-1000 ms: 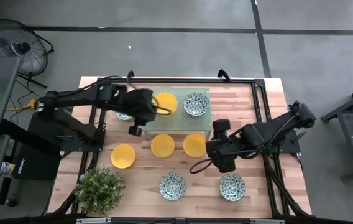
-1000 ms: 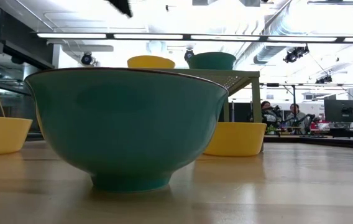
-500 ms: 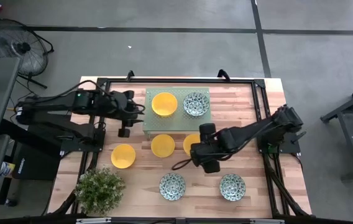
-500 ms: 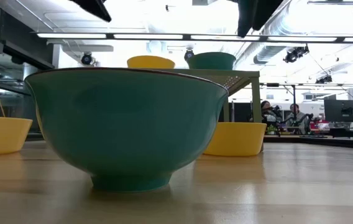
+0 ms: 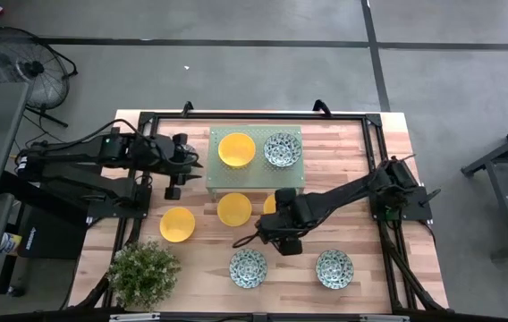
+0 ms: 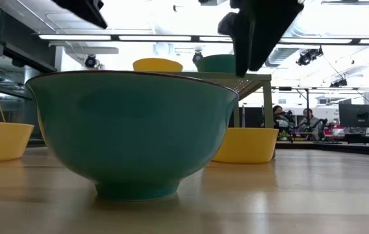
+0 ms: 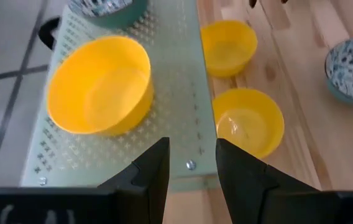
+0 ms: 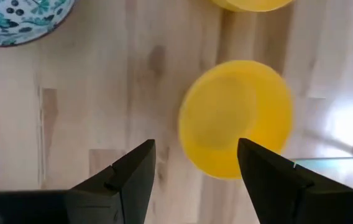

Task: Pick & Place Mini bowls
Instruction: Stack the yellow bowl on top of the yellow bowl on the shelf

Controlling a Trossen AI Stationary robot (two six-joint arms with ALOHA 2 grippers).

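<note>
Even, bright light falls from overhead; long ceiling strips glare white in the low view. Shadows on the tabletop stay faint and short. The near teal bowl fills that view, soft-edged, the room behind hazy. A glare patch whitens the wood in the right wrist view, where the yellow bowl is slightly blurred.

The dark left arm reached toward three o'clock, its two-finger left gripper holding its fingers partly apart and empty, while the dark right arm stretched toward nine o'clock, its right gripper about half open and empty.
</note>
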